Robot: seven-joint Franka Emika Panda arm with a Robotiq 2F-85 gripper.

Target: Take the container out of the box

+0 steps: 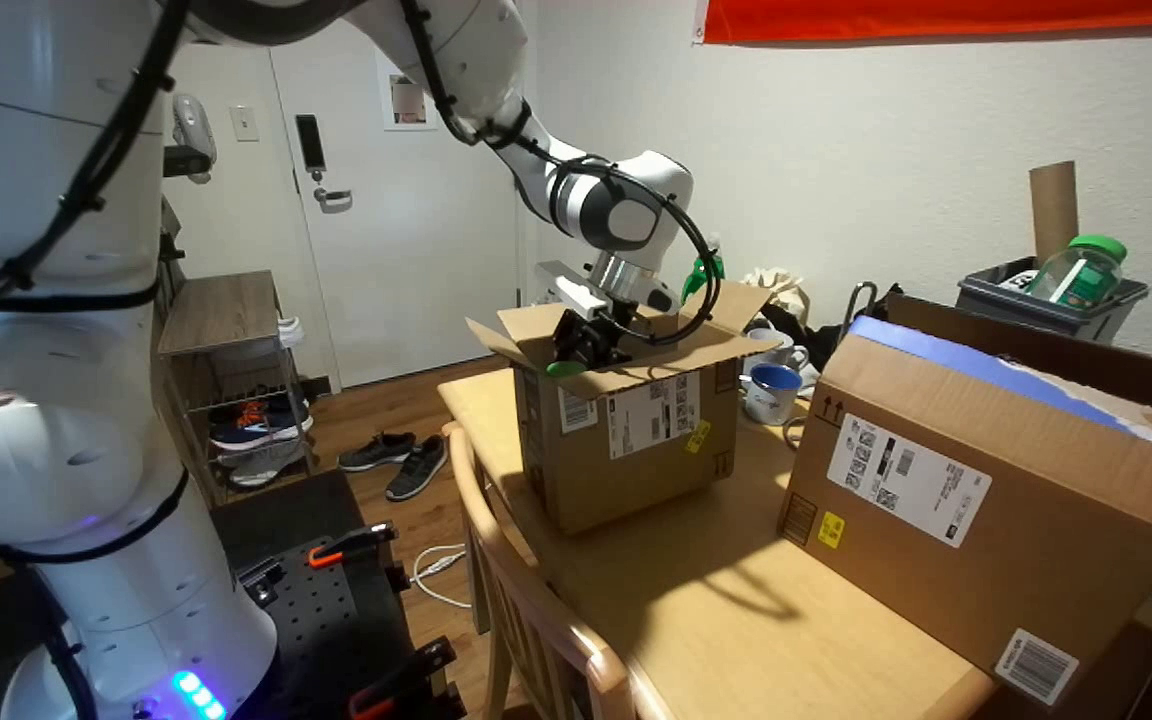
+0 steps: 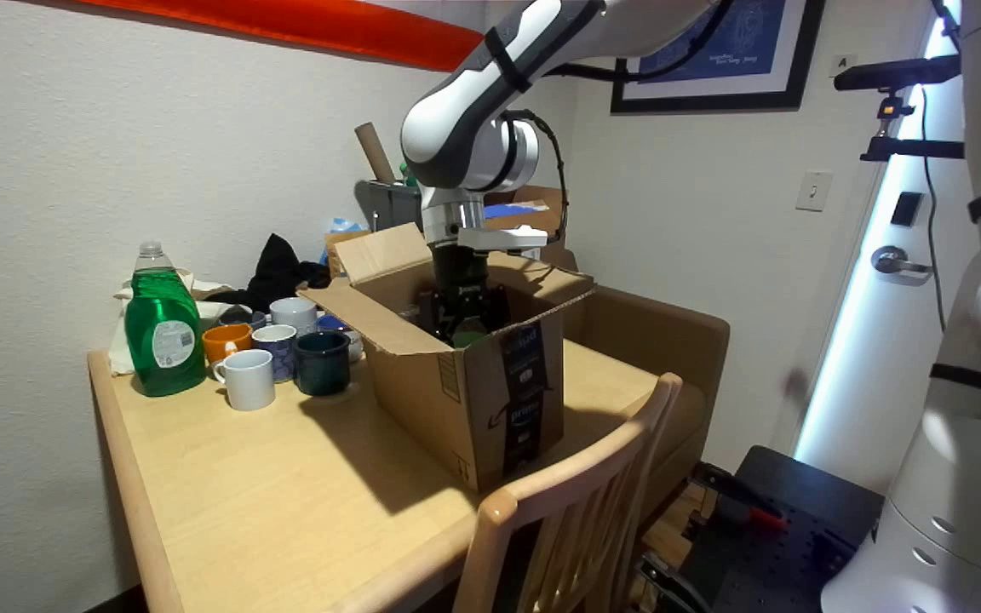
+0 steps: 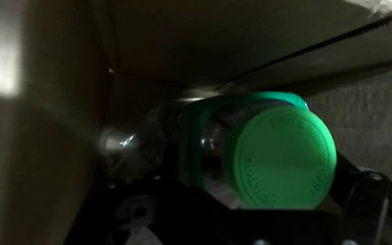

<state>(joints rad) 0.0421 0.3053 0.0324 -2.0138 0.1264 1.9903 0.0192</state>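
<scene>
"Wrist view, entry one: edges about the hand [image 3: 255, 160]?"

"Box [image 1: 636, 490], brown cardboard. One inner wall [image 3: 63, 112], dim, close beside the hand; a long dark seam [image 3: 284, 57] ahead of it. Both exterior views: hand within the opening, flaps [image 2: 371, 319] splayed around it."

"Open room?"

"Above the hand: box top, unfolded. Inside: more room towards the end away from the chair [image 2: 584, 455] than towards the near end. Outside, well apart from the hand: a strip of worktop [image 1: 676, 590] between box and larger carton [image 1: 986, 585]; mugs [image 2: 248, 379] past another side."

"Hand, condition?"

"Fingers [image 3: 347, 178] spread wide apart."

"Container, location?"

"Container [image 3: 284, 163], green-lidded, raised lettering: inside the box, directly before the hand, lidded end between the two fingers, nearer one. Contact with that finger: cannot tell. Same green shows beneath the hand in both exterior views. Lower body: too dark to read."
</scene>
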